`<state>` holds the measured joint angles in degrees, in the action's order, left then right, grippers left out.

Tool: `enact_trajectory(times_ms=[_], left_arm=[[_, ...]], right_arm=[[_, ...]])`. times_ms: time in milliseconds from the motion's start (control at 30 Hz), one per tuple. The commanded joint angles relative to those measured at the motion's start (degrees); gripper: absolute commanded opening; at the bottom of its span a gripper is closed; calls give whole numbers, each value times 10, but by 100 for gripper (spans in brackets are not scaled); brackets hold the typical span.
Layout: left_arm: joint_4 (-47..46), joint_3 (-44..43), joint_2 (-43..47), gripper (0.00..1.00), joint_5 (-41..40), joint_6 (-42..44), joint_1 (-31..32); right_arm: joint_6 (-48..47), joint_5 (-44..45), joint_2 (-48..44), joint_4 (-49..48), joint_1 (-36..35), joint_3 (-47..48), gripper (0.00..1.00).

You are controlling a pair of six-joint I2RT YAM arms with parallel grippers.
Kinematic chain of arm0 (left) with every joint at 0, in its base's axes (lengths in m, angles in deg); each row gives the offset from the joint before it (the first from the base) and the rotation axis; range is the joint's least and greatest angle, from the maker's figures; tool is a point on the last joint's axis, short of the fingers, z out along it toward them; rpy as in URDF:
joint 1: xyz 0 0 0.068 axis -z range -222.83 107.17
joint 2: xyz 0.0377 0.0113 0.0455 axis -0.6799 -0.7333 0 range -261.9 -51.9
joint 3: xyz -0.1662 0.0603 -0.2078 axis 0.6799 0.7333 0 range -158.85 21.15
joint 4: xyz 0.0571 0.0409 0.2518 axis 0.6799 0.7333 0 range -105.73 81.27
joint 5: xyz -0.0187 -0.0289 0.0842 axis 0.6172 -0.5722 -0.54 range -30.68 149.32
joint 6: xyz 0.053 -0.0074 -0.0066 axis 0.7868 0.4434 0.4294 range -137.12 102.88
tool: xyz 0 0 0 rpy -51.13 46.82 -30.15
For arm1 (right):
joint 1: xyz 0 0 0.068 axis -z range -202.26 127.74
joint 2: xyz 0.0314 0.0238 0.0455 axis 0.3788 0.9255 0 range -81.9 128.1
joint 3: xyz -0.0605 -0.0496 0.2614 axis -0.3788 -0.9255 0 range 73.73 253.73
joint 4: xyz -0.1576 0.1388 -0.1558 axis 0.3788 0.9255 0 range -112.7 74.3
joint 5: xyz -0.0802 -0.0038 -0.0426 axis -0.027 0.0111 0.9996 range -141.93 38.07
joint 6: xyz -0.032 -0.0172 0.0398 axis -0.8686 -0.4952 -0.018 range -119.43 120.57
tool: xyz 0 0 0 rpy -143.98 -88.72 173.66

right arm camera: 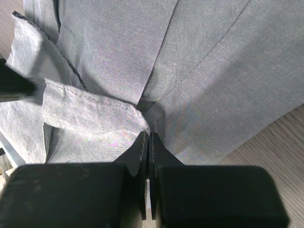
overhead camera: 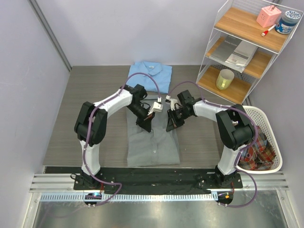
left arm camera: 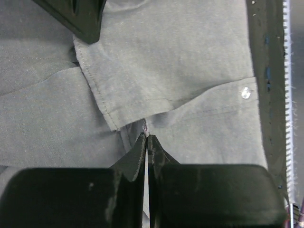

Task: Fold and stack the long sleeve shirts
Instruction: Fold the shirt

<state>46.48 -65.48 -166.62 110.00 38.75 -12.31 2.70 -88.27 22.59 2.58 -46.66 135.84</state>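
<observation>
The grey shirt (overhead camera: 153, 142) lies in the middle of the table, its near part doubled over. My left gripper (overhead camera: 145, 124) is shut on a fold of the grey shirt (left arm camera: 180, 71), fingertips together at the cloth (left arm camera: 147, 137). My right gripper (overhead camera: 171, 123) is shut on another fold of the grey shirt (right arm camera: 213, 80), fingertips pinched at a hemmed edge (right arm camera: 148, 135). The two grippers stand close together, side by side above the shirt. The light blue shirt (overhead camera: 151, 75) lies folded, collar up, at the back of the table.
A white wire shelf (overhead camera: 247, 47) at the back right holds a yellow cup (overhead camera: 224, 79), a booklet, a pink item and a jar. A white laundry basket (overhead camera: 271, 137) with plaid cloth stands at the right. A black strip (overhead camera: 156, 178) runs along the near edge.
</observation>
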Motion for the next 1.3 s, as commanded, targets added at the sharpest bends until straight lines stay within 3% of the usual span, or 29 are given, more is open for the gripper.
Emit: enact_trajectory(times_ms=[0, 367, 400, 467, 500, 533, 600, 633, 700, 800, 1033, 1100, 1267], left_arm=[[48, -29, 62, 0, 25, 13, 3], [-76, -47, 15, 0, -16, -143, 52], [-84, -48, 12, 4, -29, -154, 52], [-90, -36, 22, 22, -50, -174, 42], [-97, -28, 36, 32, -51, -187, 35], [-117, -16, 51, 42, -51, -224, 16], [-140, 18, 110, 50, -38, -272, -10], [-163, 35, 131, 61, -31, -304, -35], [-179, 85, 205, 66, -27, -395, -55], [-210, 171, 312, 76, -36, -522, -73], [-423, 429, 528, 100, -65, -907, -114], [-430, 454, 550, 100, -69, -949, -115], [-331, 489, 574, 100, -107, -952, -136]], right_arm=[[5, -10, -15, -11, 3, 13, 3], [7, -22, -18, -9, 5, 24, 4], [7, -24, -22, -9, 7, 24, 5], [8, -31, -31, -1, 12, 24, 13], [9, -34, -35, 3, 14, 23, 20], [11, -37, -46, 9, 16, 20, 35], [19, -40, -63, 14, 26, 14, 47], [25, -41, -72, 16, 31, 6, 59], [42, -50, -107, 20, 48, -9, 73], [72, -74, -150, 43, 70, -28, 85], [140, -143, -220, 49, 75, -138, 96], [149, -150, -220, 36, 74, -177, 98], [217, -167, -241, -20, 77, -234, 100]])
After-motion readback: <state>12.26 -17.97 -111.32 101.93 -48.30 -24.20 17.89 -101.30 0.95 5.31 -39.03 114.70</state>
